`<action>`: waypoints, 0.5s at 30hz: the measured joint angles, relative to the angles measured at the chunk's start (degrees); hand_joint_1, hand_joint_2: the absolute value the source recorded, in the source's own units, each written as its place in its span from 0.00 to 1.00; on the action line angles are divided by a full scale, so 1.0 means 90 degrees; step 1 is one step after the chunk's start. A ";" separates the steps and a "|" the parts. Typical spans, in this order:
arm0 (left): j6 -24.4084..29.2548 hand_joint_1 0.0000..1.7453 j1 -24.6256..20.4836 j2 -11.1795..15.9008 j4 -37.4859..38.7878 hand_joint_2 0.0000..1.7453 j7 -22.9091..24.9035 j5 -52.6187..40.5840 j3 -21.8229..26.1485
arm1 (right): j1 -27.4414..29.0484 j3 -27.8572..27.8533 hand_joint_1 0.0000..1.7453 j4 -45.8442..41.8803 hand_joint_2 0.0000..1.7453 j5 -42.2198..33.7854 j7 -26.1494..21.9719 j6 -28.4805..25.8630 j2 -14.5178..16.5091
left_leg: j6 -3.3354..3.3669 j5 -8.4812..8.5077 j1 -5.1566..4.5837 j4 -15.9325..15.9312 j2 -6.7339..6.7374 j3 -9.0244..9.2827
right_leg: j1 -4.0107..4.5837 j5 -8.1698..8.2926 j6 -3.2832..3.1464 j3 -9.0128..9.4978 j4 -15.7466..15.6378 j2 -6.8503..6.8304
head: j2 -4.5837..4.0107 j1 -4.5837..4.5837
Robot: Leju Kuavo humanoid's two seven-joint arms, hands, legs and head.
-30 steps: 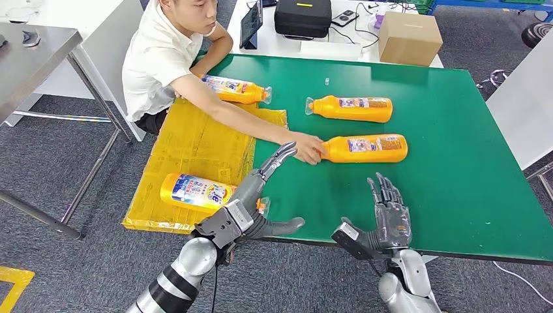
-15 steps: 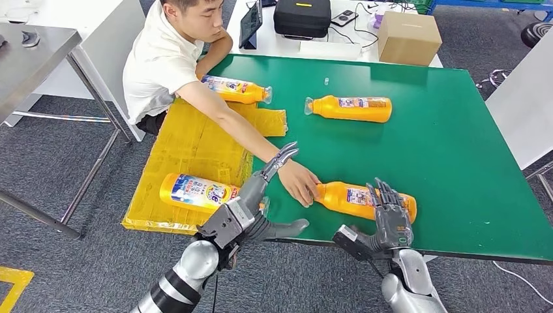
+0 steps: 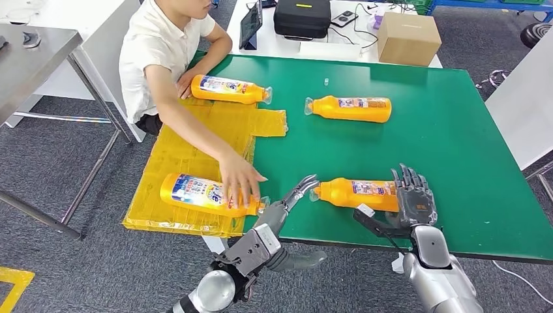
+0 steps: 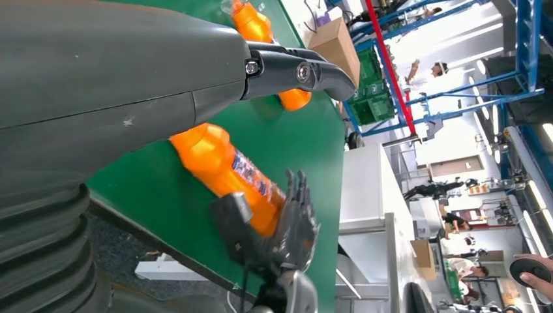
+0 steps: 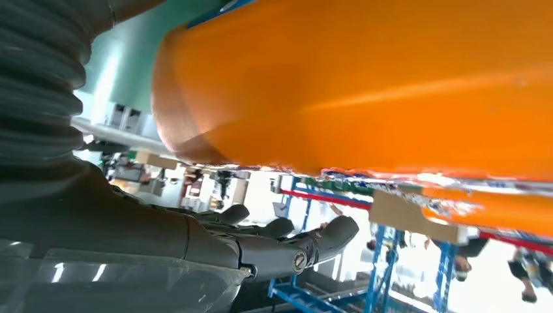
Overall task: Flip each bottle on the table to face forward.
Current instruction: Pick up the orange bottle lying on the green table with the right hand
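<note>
Near bottle (image 3: 357,193) lies on its side at the green table's (image 3: 456,143) front edge, cap toward the left hand. Right hand (image 3: 412,202) is at its base end, fingers spread upright against it, thumb under; not clamped. Left hand (image 3: 277,222) is spread, holding nothing, fingertips well above the cap. Far bottle (image 3: 352,108) lies mid-table. Two more bottles (image 3: 202,194) (image 3: 228,89) lie on yellow cardboard (image 3: 189,143); a person's hand (image 3: 238,179) rests on the nearer one.

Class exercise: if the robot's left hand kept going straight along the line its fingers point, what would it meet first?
Probably no bottle: the left hand has fingertips well above them and points about level, though depth is unclear.
</note>
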 joint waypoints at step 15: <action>-0.0007 0.00 0.0002 0.0000 0.0000 1.00 0.0155 -0.0012 -0.0083 | -0.0729 0.0161 0.00 0.0904 1.00 -0.0454 0.0319 0.1022 -0.0210 | 0.0003 -0.0001 -0.0002 0.0000 0.0003 0.0035 | -0.0002 0.0001 0.0002 0.0029 -0.0003 0.0002 | 0.0000 0.0000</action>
